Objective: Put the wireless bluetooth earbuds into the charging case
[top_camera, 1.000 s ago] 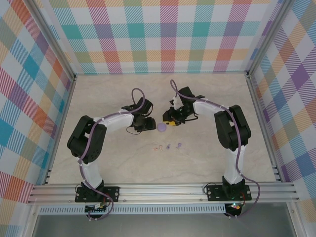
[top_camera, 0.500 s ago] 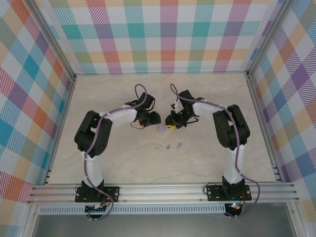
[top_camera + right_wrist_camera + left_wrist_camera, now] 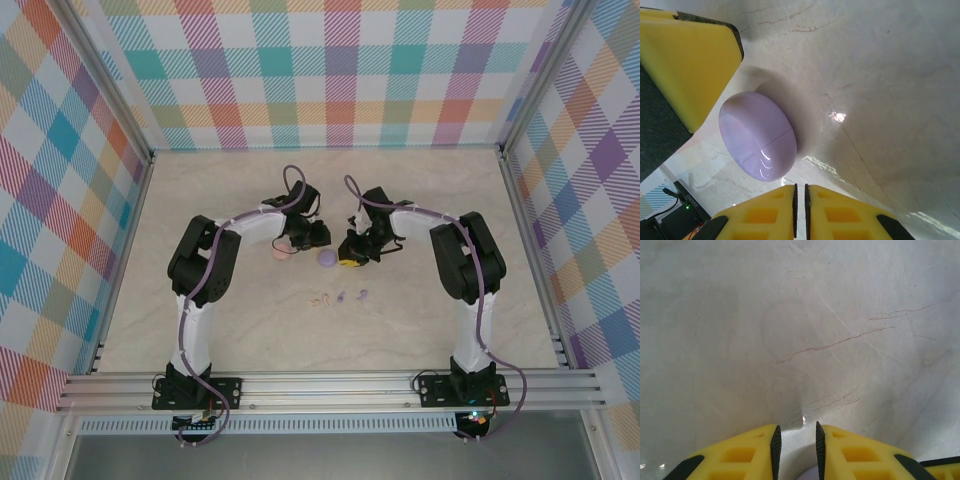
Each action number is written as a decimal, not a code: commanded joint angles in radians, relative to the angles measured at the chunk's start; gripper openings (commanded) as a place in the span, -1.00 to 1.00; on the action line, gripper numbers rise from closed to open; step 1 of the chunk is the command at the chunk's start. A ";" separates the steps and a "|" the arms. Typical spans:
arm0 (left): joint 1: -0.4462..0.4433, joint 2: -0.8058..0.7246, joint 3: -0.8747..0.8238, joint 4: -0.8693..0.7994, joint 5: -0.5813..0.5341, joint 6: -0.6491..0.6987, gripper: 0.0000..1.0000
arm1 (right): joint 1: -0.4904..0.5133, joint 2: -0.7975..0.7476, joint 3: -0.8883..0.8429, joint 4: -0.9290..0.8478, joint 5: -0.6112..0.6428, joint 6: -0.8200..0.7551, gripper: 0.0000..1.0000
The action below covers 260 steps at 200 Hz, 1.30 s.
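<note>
Earbuds [image 3: 341, 296] lie loose on the table [image 3: 220, 330], apart from the lilac case [image 3: 757, 142] beside the right gripper [image 3: 800, 192] (jaws pressed together, empty); left gripper [image 3: 796, 432] shows a narrow slit, gripping nothing.

There are two arms, the left arm [image 3: 200, 275] and the right arm [image 3: 465, 262], and each ends in one gripper, so two grippers: the left gripper [image 3: 795, 450] and the right gripper [image 3: 800, 210]. Each gripper has two yellow fingers, four in all. There are two round cases on the one table [image 3: 450, 180]: one purple case [image 3: 327, 259] and one pink case [image 3: 283, 253]. In the top view there are two purple earbuds, counted as one purple earbud [image 3: 341, 296] and a second purple earbud [image 3: 363, 294]. The pink earbuds [image 3: 320, 297] form one tiny cluster that looks like two, too small to count for certain. That would make four earbuds in total.
</note>
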 commanded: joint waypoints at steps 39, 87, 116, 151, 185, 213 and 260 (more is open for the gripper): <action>0.006 -0.069 -0.085 -0.059 0.011 0.044 -0.49 | 0.019 0.066 0.087 -0.043 0.020 0.005 -0.65; 0.003 -0.129 -0.144 -0.085 -0.033 0.040 -0.52 | 0.019 0.096 0.137 -0.076 0.058 0.008 -0.65; -0.001 -0.153 -0.168 -0.100 -0.054 0.031 -0.52 | 0.019 0.108 0.160 -0.084 0.054 0.006 -0.64; -0.008 -0.179 -0.195 -0.099 -0.046 0.020 -0.52 | 0.019 0.102 0.174 -0.101 0.075 -0.003 -0.62; -0.008 -0.204 -0.192 -0.120 -0.083 0.030 -0.50 | 0.010 0.054 0.155 -0.114 0.146 0.001 -0.59; 0.007 -0.189 -0.139 -0.156 -0.096 0.075 -0.48 | -0.001 -0.005 0.114 -0.118 0.149 0.001 -0.58; 0.011 -0.087 -0.013 -0.161 0.019 0.149 -0.51 | 0.028 -0.042 0.060 -0.158 0.057 -0.090 -0.58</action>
